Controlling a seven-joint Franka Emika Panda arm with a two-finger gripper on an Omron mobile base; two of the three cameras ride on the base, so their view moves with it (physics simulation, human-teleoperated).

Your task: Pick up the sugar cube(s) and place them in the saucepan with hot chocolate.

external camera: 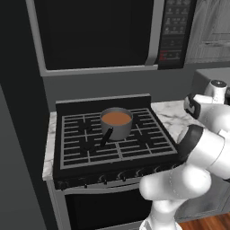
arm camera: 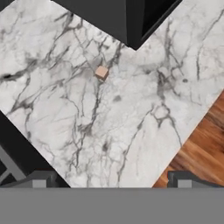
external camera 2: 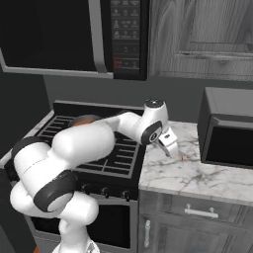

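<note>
Sugar cube (arm camera: 101, 71) on marble counter (arm camera: 131, 122)

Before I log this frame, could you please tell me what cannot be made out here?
- Saucepan: in the right base view the arm hides nearly all of it.
- Sugar cube: in the right base view a tiny speck; shape unreadable.
- Gripper: in the left base view cut off by the right edge.

A black stove (external camera: 112, 148) stands between white marble counters (external camera 2: 197, 173) under a dark microwave (external camera: 112, 31). Grey wood cabinets (external camera 2: 197, 34) hang above a dark toaster oven (external camera 2: 230, 128). The floor (arm camera: 205, 144) is reddish wood.
</note>
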